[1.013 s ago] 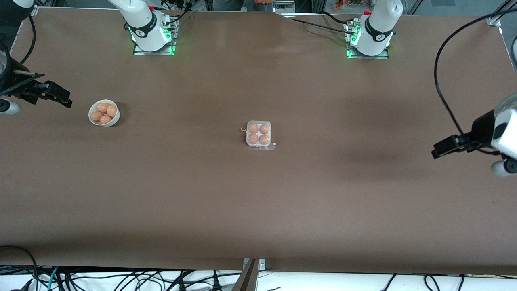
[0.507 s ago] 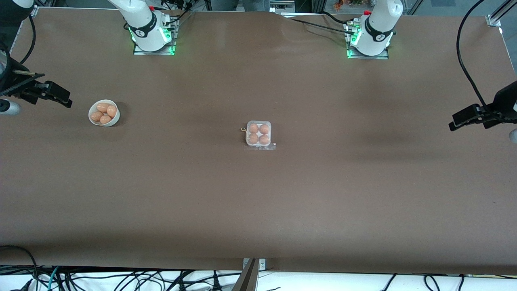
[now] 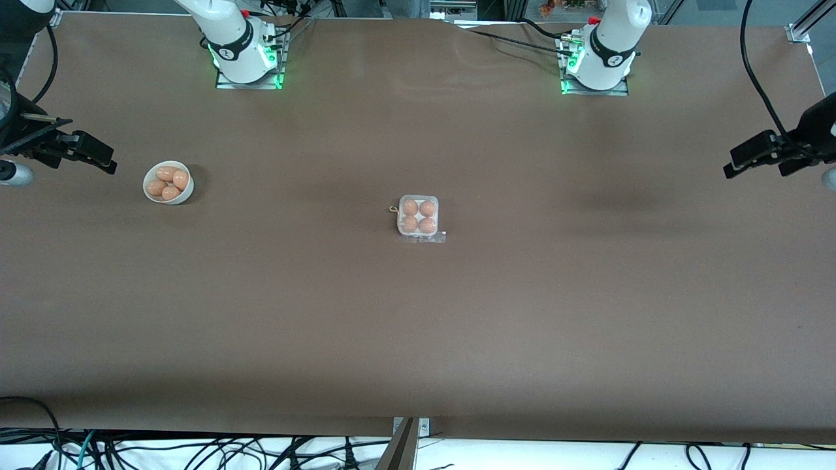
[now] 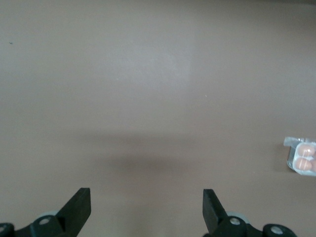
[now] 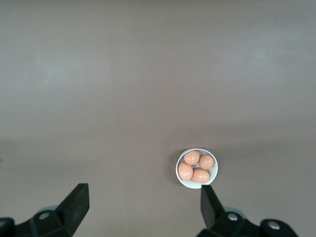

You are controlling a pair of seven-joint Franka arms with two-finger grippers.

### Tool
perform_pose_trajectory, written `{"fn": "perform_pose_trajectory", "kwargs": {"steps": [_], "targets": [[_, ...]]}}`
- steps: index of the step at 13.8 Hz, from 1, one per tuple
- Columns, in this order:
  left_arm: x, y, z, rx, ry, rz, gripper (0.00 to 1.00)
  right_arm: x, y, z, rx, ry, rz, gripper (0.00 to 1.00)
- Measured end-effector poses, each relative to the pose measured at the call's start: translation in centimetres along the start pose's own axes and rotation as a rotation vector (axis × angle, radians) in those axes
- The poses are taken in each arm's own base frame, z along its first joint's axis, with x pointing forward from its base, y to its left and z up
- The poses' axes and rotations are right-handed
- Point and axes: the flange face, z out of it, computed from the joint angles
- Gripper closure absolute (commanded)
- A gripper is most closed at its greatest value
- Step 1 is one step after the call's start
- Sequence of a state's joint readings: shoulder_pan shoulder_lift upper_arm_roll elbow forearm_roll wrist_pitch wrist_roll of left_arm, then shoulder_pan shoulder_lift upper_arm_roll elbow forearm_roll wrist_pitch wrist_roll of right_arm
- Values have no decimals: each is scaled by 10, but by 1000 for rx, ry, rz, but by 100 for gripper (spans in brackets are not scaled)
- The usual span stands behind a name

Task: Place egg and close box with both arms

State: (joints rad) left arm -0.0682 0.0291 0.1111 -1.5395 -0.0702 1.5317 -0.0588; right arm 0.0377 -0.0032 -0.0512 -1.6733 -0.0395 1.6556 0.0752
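Note:
The box is a small clear-plastic carton in the middle of the table, and several brown eggs fill its cells. A clear flap lies flat at its edge nearer the front camera. The box also shows at the rim of the left wrist view. My left gripper hangs open over the left arm's end of the table, well away from the box. My right gripper waits open over the right arm's end, beside the bowl, holding nothing.
A round white bowl with several loose eggs stands near the right arm's end. Black cables hang from both arms at the table's ends. Bare brown tabletop surrounds the box.
My left gripper has swung away from the front camera and toward the left arm's end of the table, still open. The right arm, box and bowl have not moved.

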Motion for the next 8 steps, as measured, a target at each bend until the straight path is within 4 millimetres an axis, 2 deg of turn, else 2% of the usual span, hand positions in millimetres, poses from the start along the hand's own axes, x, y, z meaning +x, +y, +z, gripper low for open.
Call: {"fn": "perform_pose_trajectory", "kwargs": {"steps": [8], "targets": [[-10, 23, -4, 53, 0, 52, 0, 0, 0, 0, 0, 0, 0, 0]]}}
